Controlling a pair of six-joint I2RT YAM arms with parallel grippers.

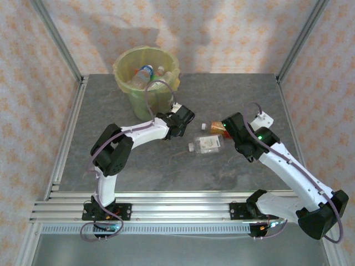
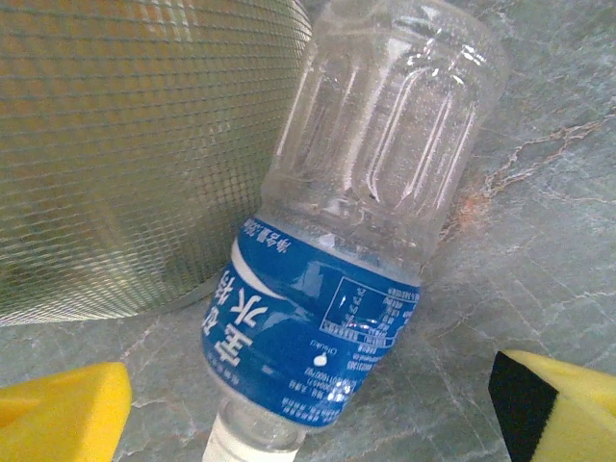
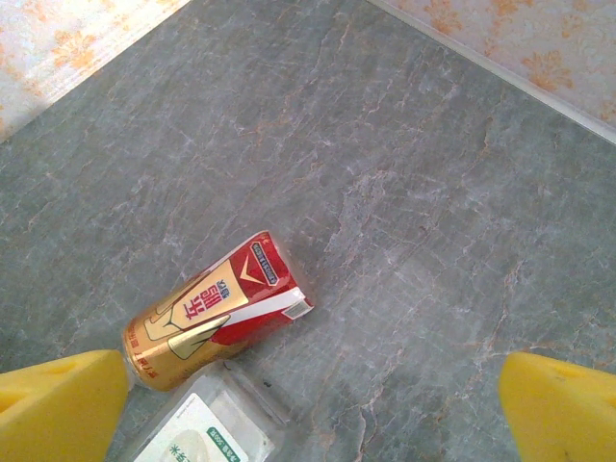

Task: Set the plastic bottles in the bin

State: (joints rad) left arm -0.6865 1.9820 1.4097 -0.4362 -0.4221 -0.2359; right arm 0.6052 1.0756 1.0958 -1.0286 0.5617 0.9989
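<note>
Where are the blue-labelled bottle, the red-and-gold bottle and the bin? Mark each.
blue-labelled bottle (image 2: 308,337), left wrist view, on its label
red-and-gold bottle (image 3: 207,310), right wrist view, on its label
bin (image 1: 136,100), top external view, on its front wall

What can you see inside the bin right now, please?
Inside the bin, a few plastic bottles lie against the yellow-green bag; whatever sits beneath them is covered, and the near wall hides the bottom.

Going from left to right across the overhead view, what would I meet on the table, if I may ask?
Bin, left gripper, clear bottle, right gripper. The red-and-gold bottle overlaps the clear one, so it is left out.
</note>
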